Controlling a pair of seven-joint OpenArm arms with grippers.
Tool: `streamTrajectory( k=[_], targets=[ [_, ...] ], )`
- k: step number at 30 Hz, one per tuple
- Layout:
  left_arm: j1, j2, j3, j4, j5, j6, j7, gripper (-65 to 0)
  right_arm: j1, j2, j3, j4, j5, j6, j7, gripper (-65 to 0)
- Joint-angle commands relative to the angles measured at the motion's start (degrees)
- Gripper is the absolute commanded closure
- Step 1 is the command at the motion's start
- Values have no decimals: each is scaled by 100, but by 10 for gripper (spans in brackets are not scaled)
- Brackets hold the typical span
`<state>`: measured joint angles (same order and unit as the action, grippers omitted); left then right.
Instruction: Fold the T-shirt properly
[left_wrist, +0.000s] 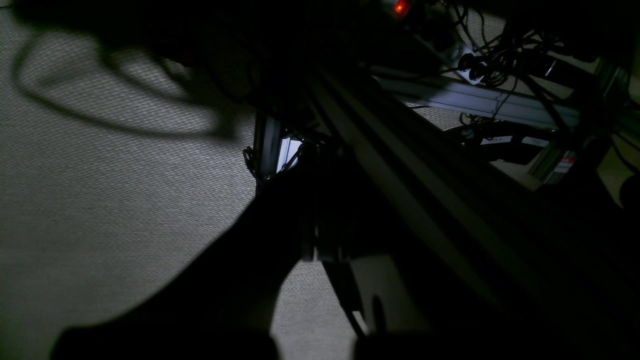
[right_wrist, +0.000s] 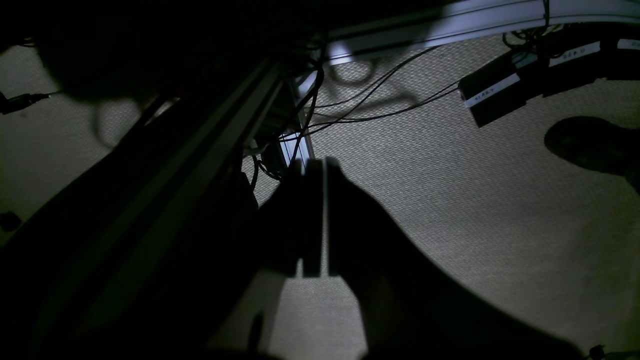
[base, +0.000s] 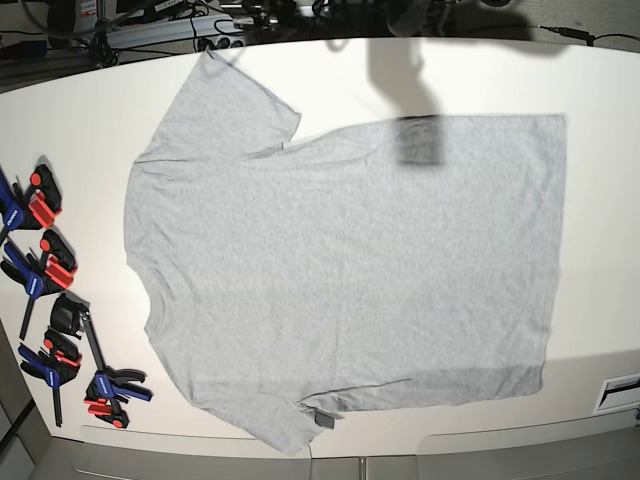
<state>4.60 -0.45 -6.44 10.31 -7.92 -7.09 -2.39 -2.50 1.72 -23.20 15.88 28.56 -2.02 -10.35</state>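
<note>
The T-shirt (base: 350, 270) lies spread flat on the white table (base: 90, 120), plain grey side up, with its neck side toward the left and its hem toward the right. One sleeve (base: 235, 100) points to the far edge, the other (base: 285, 420) to the near edge. Both grippers show partly in the base view. The right gripper (right_wrist: 313, 165) is a dark silhouette hanging over carpet, its fingers pressed together with nothing between them. The left gripper (left_wrist: 315, 170) is almost black against the table frame, shut and holding nothing that I can see.
Several blue and red clamps (base: 45, 270) lie along the table's left edge. Cables and a power strip (base: 150, 25) run behind the far edge. Below the table are aluminium rails (left_wrist: 480, 100), loose cables (right_wrist: 380, 95), labelled black boxes (right_wrist: 500, 97) and grey carpet (right_wrist: 475, 200).
</note>
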Motion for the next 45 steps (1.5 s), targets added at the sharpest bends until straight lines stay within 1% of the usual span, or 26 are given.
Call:
streamTrajectory(
  k=[1, 20, 23, 25, 28, 30, 34, 36, 39, 45],
  targets=[
    [33, 44, 7, 22, -9, -59, -20, 0, 39, -13, -7, 44, 13, -55, 2, 0],
    [37, 42, 4, 24, -28, -57, -61, 0, 37, -9, -7, 44, 13, -59, 0, 0],
    [114, 35, 4, 87, -361, -59, -68, 0, -2, -2, -7, 46, 13, -81, 4, 0],
    [264, 28, 4, 267, -549, -59, -68, 0, -61, 7, -7, 50, 13, -162, 39, 0],
    [590, -7, 4, 658, -616, -57, -151, 0, -219, 37, -7, 50, -7, -269, 205, 0],
    [831, -39, 4, 914, -684, -57, -221, 0, -330, 103, -7, 55, -4, -297, 273, 0],
    [1329, -186, 4, 1403, -1213, -57, -236, 0, -590, 297, -4, 144, 0, -297, 503, 0],
    [1585, -278, 4, 1670, -1362, -59, -236, 0, -763, 422, 26, 321, 2, -297, 525, 0],
    [2009, -415, 4, 2140, -1495, -59, -234, 0, -1099, 625, 332, 761, 20, -297, 522, 0],
    [3128, -680, 4, 3615, -1517, -63, -232, 0, -2035, 914, 1554, 2063, 70, -251, 455, 0]
  ],
)
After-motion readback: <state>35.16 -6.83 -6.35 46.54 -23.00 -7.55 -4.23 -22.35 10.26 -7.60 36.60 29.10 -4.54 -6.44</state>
